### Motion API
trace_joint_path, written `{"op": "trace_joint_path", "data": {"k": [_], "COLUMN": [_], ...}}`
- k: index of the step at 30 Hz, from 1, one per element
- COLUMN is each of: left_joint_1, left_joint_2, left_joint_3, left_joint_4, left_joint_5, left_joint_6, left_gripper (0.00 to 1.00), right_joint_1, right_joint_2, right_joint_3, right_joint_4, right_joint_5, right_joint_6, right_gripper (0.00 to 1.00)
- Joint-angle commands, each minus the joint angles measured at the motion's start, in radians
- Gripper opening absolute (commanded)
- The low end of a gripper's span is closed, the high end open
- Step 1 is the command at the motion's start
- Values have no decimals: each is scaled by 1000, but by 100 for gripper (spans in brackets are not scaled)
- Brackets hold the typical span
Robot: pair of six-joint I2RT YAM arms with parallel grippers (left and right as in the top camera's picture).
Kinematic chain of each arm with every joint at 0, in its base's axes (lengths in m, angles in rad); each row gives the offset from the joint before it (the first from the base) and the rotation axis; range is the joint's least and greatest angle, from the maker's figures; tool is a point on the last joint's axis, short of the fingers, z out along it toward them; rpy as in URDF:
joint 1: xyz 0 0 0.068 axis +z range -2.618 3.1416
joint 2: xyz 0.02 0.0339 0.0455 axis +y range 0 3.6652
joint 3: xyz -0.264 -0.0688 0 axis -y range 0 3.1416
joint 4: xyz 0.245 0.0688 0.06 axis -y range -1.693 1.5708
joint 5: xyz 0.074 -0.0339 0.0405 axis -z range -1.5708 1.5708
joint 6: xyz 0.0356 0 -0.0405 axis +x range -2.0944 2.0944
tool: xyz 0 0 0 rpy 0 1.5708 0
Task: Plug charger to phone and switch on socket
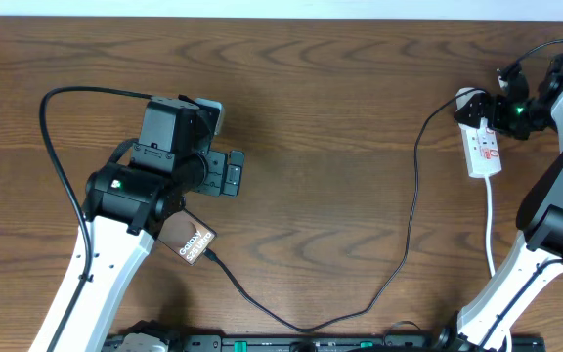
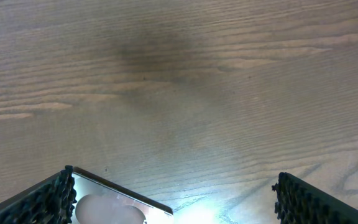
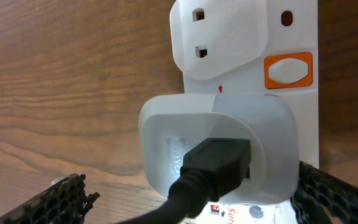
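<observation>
Overhead, we see the phone (image 1: 192, 238) lying on the left half of the desk (image 1: 321, 117), toward the near edge, partly under the left arm. The charger (image 1: 413, 196) meets the phone's lower end with its tip. From there it loops along the near edge and climbs to the socket (image 1: 484, 152), which lies by the right edge near the far corner. We cannot tell whether the tip is fully seated.

The left claw (image 1: 226, 172) hangs above the desk just beyond the phone, jaws spread wide and holding nothing. In the left wrist view a glossy corner of the phone shows low between its fingers (image 2: 51, 199).

The right claw (image 1: 485, 110) sits over the socket's far end, also spread wide and gripping nothing. In the right wrist view its fingers (image 3: 67, 196) flank a white adapter (image 3: 216, 143) plugged into the socket, with the black charger lead pushed into it. The orange-framed switch (image 3: 288, 70) is just beside the adapter; we cannot tell its setting. A white cord (image 1: 490, 225) runs from the socket toward the near edge.
</observation>
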Motion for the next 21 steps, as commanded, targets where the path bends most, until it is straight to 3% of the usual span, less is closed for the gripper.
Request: {"op": "trace_joint_path", "data": {"k": [1,21], "left_joint_1": [-2,-2], "left_joint_2": [-11,-11], "left_joint_3": [23,23], "left_joint_4": [-3,-3], "left_joint_5": [-20,-20], "left_joint_6": [9,9], "left_gripper": [99,99], "right_joint_1": [2,27], "right_joint_2": [26,26], "right_joint_3": [13,-46], "right_joint_4": [-9,2], "right_joint_5": [-51,-72], "right_joint_6": [35,63], "right_gripper": [99,99]}}
